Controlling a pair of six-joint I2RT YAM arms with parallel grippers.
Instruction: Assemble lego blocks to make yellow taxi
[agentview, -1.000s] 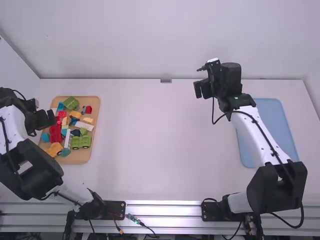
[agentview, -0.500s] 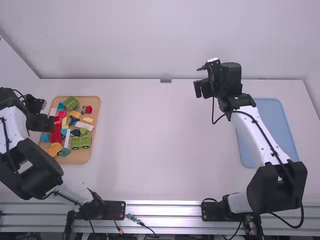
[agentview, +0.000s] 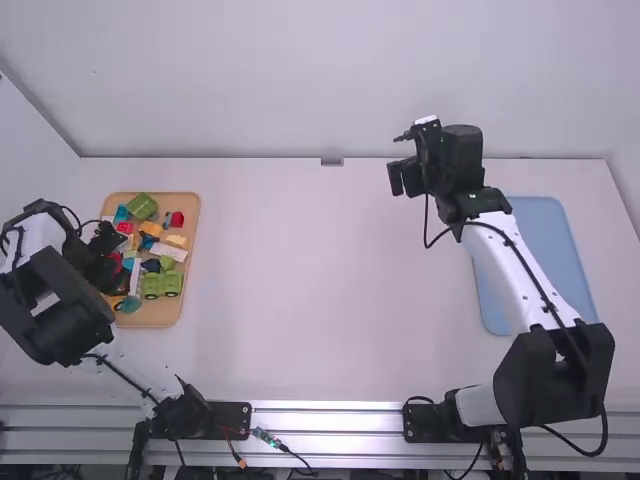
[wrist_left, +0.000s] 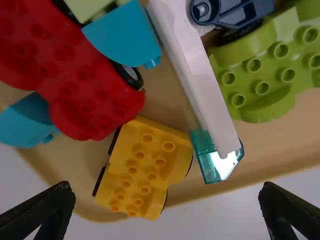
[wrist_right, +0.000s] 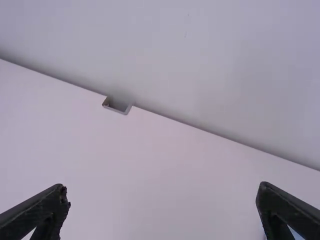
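The white table (agentview: 300, 300) is seen across most of the high view. A flat blue tray (agentview: 545, 250) is set at the right side of the frame. At the left side, a wooden tray (agentview: 188, 300) is filled with mixed blocks.

The right gripper (agentview: 403, 178) is held above the table, right of centre in the upper half of the frame, with its fingers spread wide. The left gripper (agentview: 120, 260) is held over the left part of the wooden tray, its fingers also spread wide.

The task's main piece, a yellow wheeled base (wrist_left: 142, 172), is placed in the lower left corner of the wooden tray in the high view. It is a warm, slightly orange yellow, and it is topped with rows of round studs with hollow centres. Dark wheels are seen along its sides. Beside one of its ends, a larger red base (wrist_left: 90, 95) is seen, studded and glossy; whether the two are touching cannot be told. A lime green base (wrist_left: 290, 70) is placed towards the lower right of the same tray in the high view.

Between the green and yellow bases, a long white block (wrist_left: 200, 85) is laid, one end overlapping a small see-through teal block (wrist_left: 210, 160). Near the upper middle of the wooden tray in the high view, a small orange block (agentview: 152, 229) is seen.
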